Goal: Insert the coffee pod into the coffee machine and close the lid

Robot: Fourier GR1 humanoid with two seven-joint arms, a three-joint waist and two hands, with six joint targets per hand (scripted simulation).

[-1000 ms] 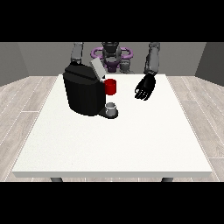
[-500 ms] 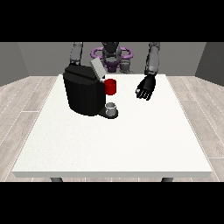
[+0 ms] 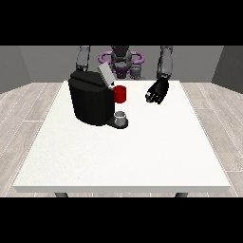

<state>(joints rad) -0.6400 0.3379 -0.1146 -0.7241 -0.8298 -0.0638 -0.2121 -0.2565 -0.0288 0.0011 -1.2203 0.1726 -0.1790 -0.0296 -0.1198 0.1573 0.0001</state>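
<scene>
The black coffee machine (image 3: pixel 91 98) stands on the white table (image 3: pixel 123 156) at the back left, its grey lid (image 3: pixel 105 74) tilted up. A red thing at the machine (image 3: pixel 120 94) sits at its front. Below it, a small grey thing (image 3: pixel 121 116) rests on the machine's base; I cannot tell whether it is the pod. The hand at the view's right (image 3: pixel 157 91) hangs above the table to the right of the machine, fingers curled in around a small pale thing. The arm at the view's left (image 3: pixel 83 58) goes down behind the machine, and its hand is hidden.
The robot's torso (image 3: pixel 121 60) stands behind the table's far edge. The table spreads wide toward the camera in front of the machine, and grey wood floor surrounds it.
</scene>
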